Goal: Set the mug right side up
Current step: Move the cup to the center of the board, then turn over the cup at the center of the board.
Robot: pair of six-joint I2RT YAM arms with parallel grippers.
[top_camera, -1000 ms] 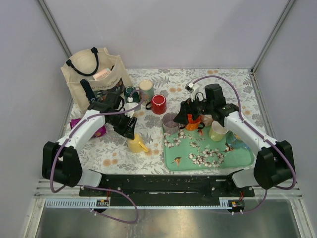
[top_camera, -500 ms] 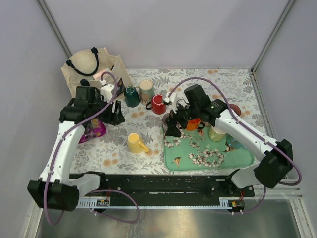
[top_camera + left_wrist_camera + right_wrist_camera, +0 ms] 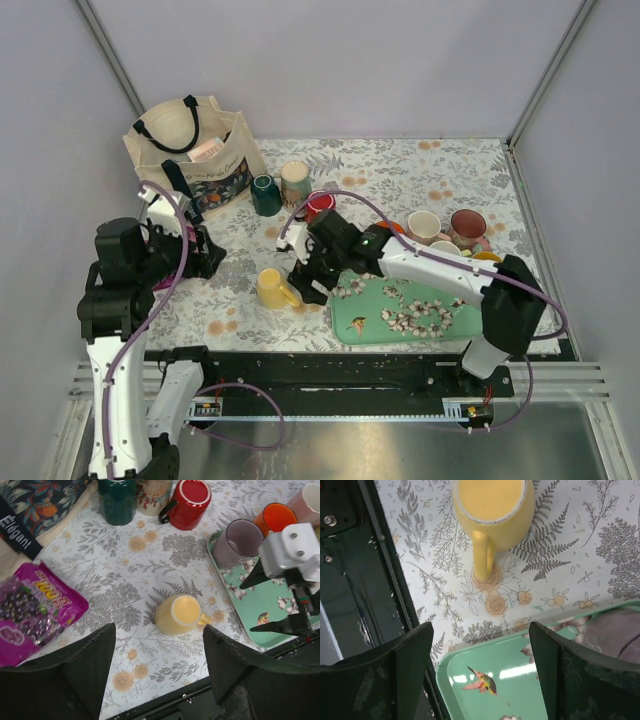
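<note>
From above, your yellow mug (image 3: 270, 288) stands on the floral tablecloth (image 3: 400, 165), just left of the green tray (image 3: 440, 318). Your right gripper (image 3: 307, 284) is just beside it on the handle side. Your left gripper (image 3: 203, 258) is well apart from it to the left, in front of the tote bag (image 3: 190, 150). A dark green mug (image 3: 265, 193), a cream flowered mug (image 3: 295, 181) and a red mug (image 3: 320, 206) are grouped behind.

In your left wrist view, the left gripper (image 3: 157, 647) has its fingers spread wide with nothing between them. The yellow mug (image 3: 179, 614) sits ahead with its flat base up. A purple snack packet (image 3: 30, 615) lies to the left, and a lilac cup (image 3: 242, 539) stands on the tray (image 3: 235, 597).

In your right wrist view, the right gripper (image 3: 480, 632) is also spread and empty. The yellow mug (image 3: 492, 510) is ahead, its handle pointing back toward the gap, and a corner of the tray (image 3: 520, 672) lies below.
</note>
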